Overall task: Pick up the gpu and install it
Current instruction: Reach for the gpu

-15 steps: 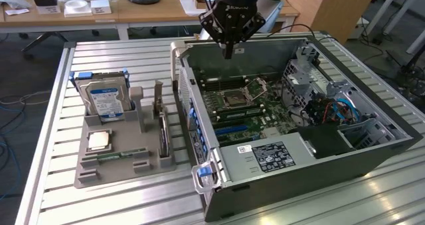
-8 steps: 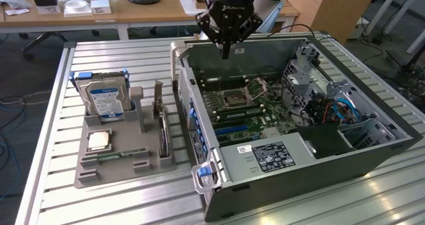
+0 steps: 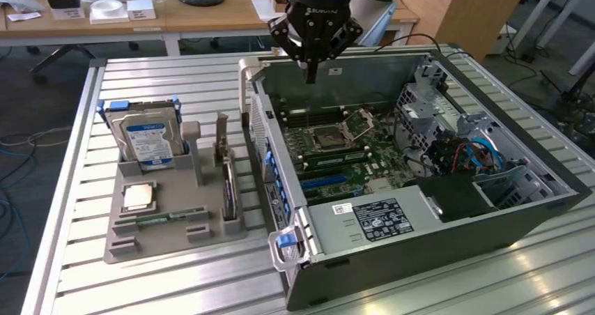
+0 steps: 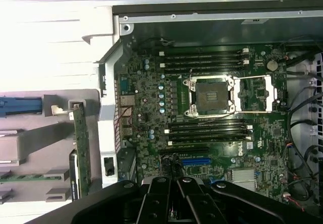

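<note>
The gpu [image 3: 228, 186] stands on edge in a slot of the grey holder [image 3: 167, 235], beside the open computer case [image 3: 520, 210]. The wrist view has the gpu [image 4: 81, 148] edge-on as a thin green strip. My gripper [image 3: 311, 77] hangs above the far end of the case, fingers shut together with nothing between them, well away from the gpu. In the wrist view the gripper [image 4: 174, 206] looks down on the motherboard [image 4: 146, 98] with its open CPU socket [image 4: 212, 95] and a blue slot [image 4: 196, 161].
The holder also carries a hard drive [image 3: 149, 137] with a blue-white label, a CPU [image 3: 139, 196] and a RAM stick [image 3: 167, 217]. Cables [image 3: 474, 155] and a drive cage fill the case's right side. A desk with clutter [image 3: 111, 12] stands behind the slatted table.
</note>
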